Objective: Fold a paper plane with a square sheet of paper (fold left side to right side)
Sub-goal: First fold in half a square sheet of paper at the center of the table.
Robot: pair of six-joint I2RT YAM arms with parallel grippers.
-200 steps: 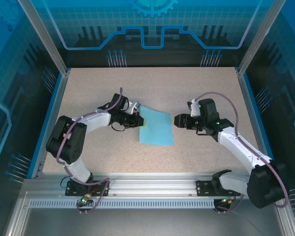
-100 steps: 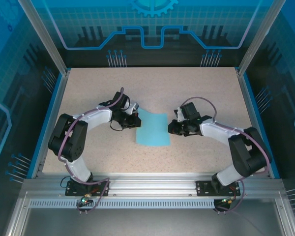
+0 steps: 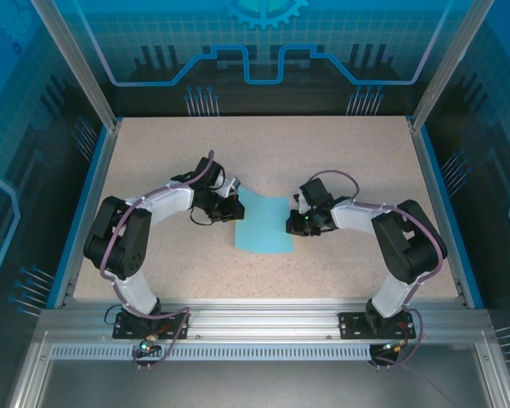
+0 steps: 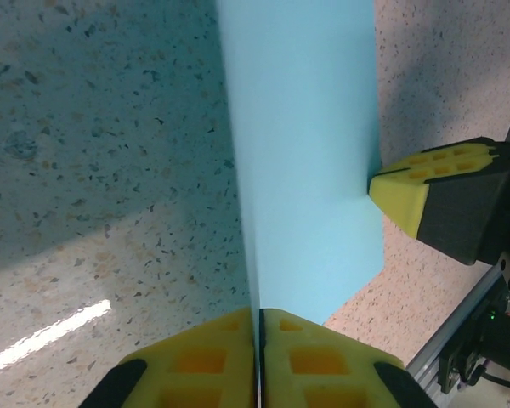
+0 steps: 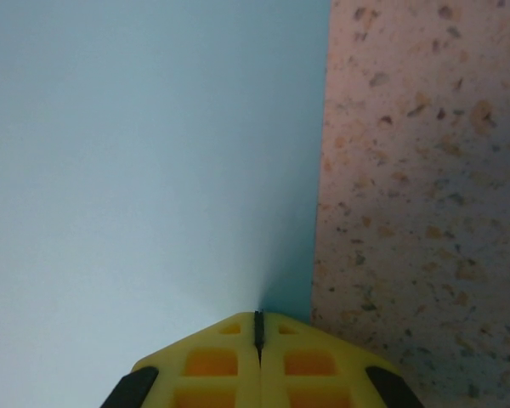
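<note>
Near edge, 6 o'clock: aluminium rail [image 3: 263, 316] ran crosswise. Speckled table [image 3: 348, 153] lay beyond. Mid-table: square sheet of paper [image 3: 263, 225], light blue, smooth, straight-edged. At its 9 o'clock, left gripper [image 3: 235, 206] was pinched onto its edge. At its 3 o'clock, right gripper [image 3: 293, 223] pressed down just inside the opposite edge.

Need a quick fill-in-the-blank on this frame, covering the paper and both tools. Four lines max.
1. The square sheet of paper is light ____.
2. The left tool is shut on the sheet's ____ edge, as seen in the top view.
3. The right tool presses down on the sheet near its ____ edge in that same view.
4. Both tools' pads are ____.

Missing words: blue; left; right; yellow.
</note>
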